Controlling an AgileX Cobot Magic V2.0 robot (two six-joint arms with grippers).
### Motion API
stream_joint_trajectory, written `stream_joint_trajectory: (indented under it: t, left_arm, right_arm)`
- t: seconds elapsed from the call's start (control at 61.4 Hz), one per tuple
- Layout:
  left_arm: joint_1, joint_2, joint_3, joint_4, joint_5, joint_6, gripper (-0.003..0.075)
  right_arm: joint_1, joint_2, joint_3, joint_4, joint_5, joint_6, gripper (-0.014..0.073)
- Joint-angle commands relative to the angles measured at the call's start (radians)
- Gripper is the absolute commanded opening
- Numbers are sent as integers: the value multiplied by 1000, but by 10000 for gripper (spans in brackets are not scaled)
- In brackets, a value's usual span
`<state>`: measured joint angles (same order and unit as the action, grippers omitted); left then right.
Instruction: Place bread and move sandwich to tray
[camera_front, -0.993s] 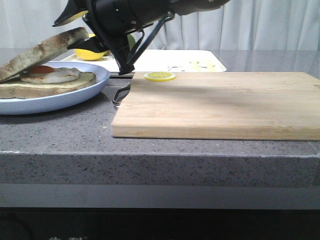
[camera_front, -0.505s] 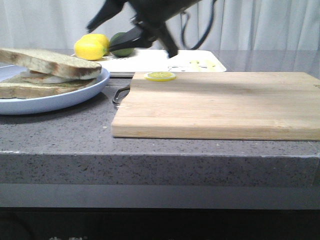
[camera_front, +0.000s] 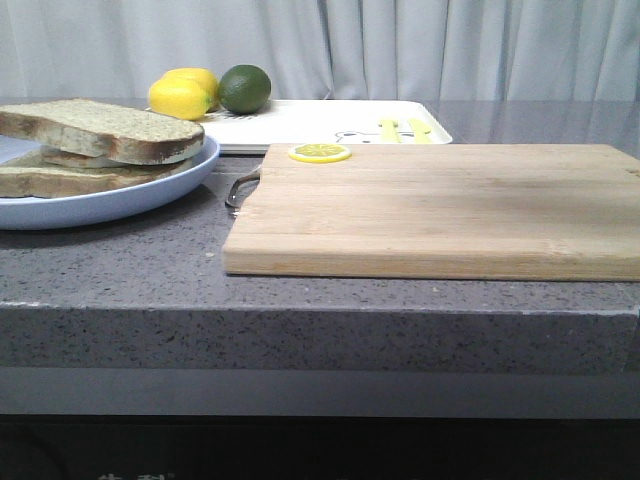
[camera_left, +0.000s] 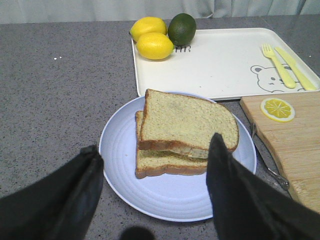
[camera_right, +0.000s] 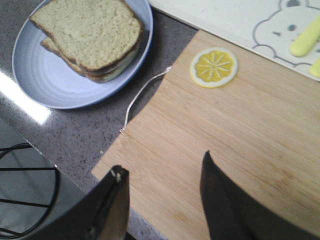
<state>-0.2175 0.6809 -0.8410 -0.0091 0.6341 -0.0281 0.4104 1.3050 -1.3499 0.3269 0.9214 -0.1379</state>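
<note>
Front view: bread already tops the sandwich on its plate, just beside the tray (not yet on it). Both grippers, left & right, gape wide, empty. Left to do: shift sandwich onto tray.

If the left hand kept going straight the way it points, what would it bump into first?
Probably the top slice of speckled, brown-crusted bread on the pale blue round plate. The open left hand is aimed there, though depth is unclear.
</note>
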Motion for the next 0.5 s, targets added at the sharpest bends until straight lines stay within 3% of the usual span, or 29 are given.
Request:
stream_joint_trajectory:
  t: [0.0, 0.244, 0.488]
  left_arm:
    - [-6, 0, -29, -8, -94, -1, 438]
    - [-6, 0, -29, -8, -69, -1, 438]
    - [-4, 0, -29, 9, -24, 0, 438]
  right_arm:
    - [0, -145, 56, -44, -83, 20, 363]
    - [0, -390, 278, -45, -192, 20, 363]
    - [0, -513, 406, -43, -195, 20, 363]
